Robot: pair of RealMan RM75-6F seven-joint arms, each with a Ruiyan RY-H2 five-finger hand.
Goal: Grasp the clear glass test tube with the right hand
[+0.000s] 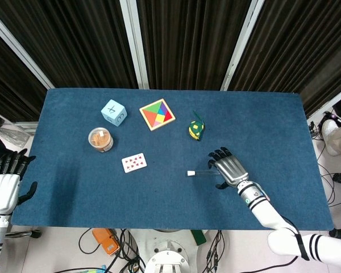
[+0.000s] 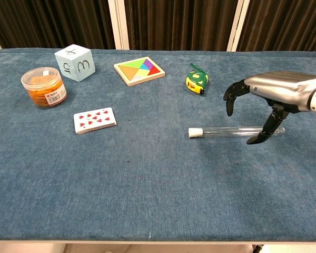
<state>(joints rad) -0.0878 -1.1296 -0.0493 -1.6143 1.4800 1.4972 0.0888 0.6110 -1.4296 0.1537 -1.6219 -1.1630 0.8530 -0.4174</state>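
Note:
The clear glass test tube (image 2: 226,131) with a white cap lies flat on the blue table, cap end to the left. In the head view only its capped left part (image 1: 199,172) shows beyond my right hand. My right hand (image 2: 276,94) hovers palm down over the tube's right half, fingers apart. Its thumb (image 2: 267,129) reaches down in front of the tube and the other fingertips (image 2: 230,103) hang behind it. Nothing is gripped. From above, the right hand (image 1: 230,169) covers the tube's right end. My left hand (image 1: 4,185) stays open off the table's left edge.
A yellow-green tape measure (image 2: 197,80) sits just behind the tube. Further left are a tangram puzzle (image 2: 139,70), a pale blue cube (image 2: 75,62), a jar of orange bits (image 2: 43,87) and a playing card (image 2: 95,120). The blue cloth (image 1: 159,199) covers the table.

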